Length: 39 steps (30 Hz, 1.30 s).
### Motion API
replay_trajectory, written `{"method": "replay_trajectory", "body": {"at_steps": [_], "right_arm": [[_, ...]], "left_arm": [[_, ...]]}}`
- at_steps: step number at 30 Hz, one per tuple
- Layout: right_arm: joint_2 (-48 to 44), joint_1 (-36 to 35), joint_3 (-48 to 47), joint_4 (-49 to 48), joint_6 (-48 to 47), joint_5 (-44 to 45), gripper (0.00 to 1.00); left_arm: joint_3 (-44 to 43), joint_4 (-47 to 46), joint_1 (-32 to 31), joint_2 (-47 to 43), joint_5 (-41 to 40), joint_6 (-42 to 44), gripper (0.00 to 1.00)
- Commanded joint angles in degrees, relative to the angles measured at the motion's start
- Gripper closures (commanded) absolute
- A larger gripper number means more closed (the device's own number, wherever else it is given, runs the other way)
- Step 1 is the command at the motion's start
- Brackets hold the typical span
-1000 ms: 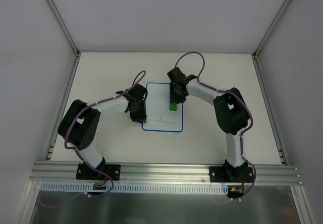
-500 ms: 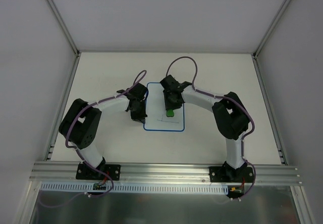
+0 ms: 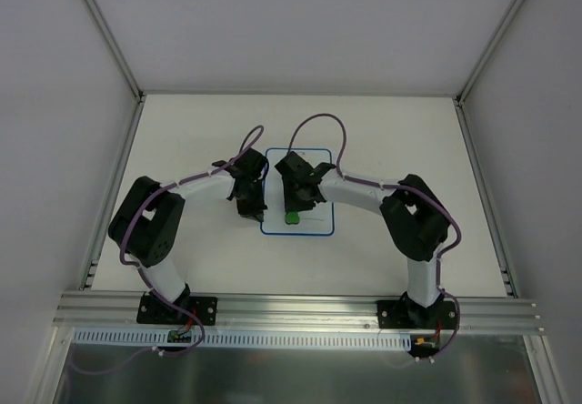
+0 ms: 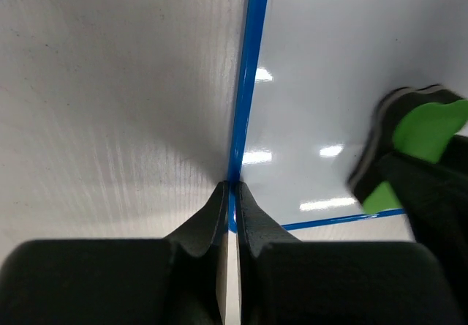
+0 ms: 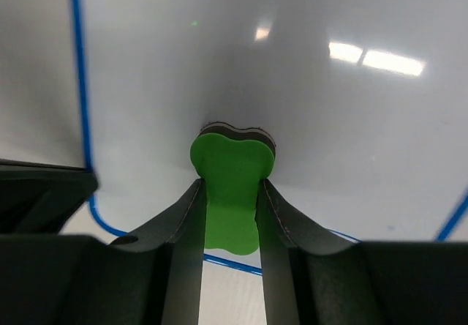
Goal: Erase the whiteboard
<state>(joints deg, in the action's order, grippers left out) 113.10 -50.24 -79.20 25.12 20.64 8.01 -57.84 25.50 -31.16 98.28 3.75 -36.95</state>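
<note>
Presently: item, one whiteboard [image 3: 316,225], lying flat near the middle of the worktop [image 3: 391,131], between the two arms and a little to the left of centre. Orientation: long axis runs from the near side to the far side, short edges facing the arm bases and the back wall, sides square to the worktop's edges. Condition: every bare stretch of white inside the blue border [image 4: 248,83] shows only lamp glare, except for a faint thin line just to the right of the eraser; the parts under the arms and the pad are hidden. Tool: green eraser [image 5: 232,157], clamped between the fingers of the right end effector [image 5: 230,186], its dark pad face down on the board close to the near edge. Left end effector [image 4: 230,187]: fingers closed together, tips set on the board's left border, apparently pinning it; whether anything sits between them cannot be told. Progress, by judgement: wiping is not yet complete. Outstanding: the faint line, a check of the covered areas, any final passes there, then lifting the eraser away.
</note>
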Motion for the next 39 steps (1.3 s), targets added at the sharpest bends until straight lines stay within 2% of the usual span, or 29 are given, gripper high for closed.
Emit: {"method": "replay_trajectory", "body": {"at_steps": [1, 4, 10, 14, 22, 29, 35, 39], "right_arm": [[-4.7, 6.09, 9.99, 4.93, 5.27, 5.17, 1.0], [-10.68, 10.4, 17.38, 5.37, 6.25, 6.83, 1.0], [-14.93, 13.67, 22.25, 5.46, 6.6, 7.11, 1.0], [-12.03, 11.4, 18.82, 3.88, 5.55, 4.91, 1.0], [1.14, 1.21, 2.59, 3.26, 5.9, 1.57, 1.0], [7.65, -2.14, -5.08, 3.18, 7.57, -0.01, 1.0], [6.53, -0.31, -1.94, 3.26, 10.02, 1.65, 1.0], [0.47, 5.57, 5.97, 3.79, 11.35, 5.34, 1.0]], "left_arm": [[0.63, -1.77, -0.48, 2.71, -3.4, -1.63, 1.0], [0.89, -1.77, -0.48, 2.71, -3.4, -1.81, 1.0], [0.54, -1.94, -0.48, 2.62, -3.31, -1.9, 1.0], [0.28, -2.2, -0.48, 2.62, -2.43, -1.9, 1.0], [0.63, -3.61, -0.75, 2.18, -0.23, -2.86, 1.0], [2.03, -4.67, -0.84, 1.21, 0.12, -3.48, 1.0], [2.47, -5.1, -0.75, 1.04, -0.49, -3.66, 1.0], [2.82, -5.1, -0.48, 1.04, -1.02, -3.74, 1.0]]}}
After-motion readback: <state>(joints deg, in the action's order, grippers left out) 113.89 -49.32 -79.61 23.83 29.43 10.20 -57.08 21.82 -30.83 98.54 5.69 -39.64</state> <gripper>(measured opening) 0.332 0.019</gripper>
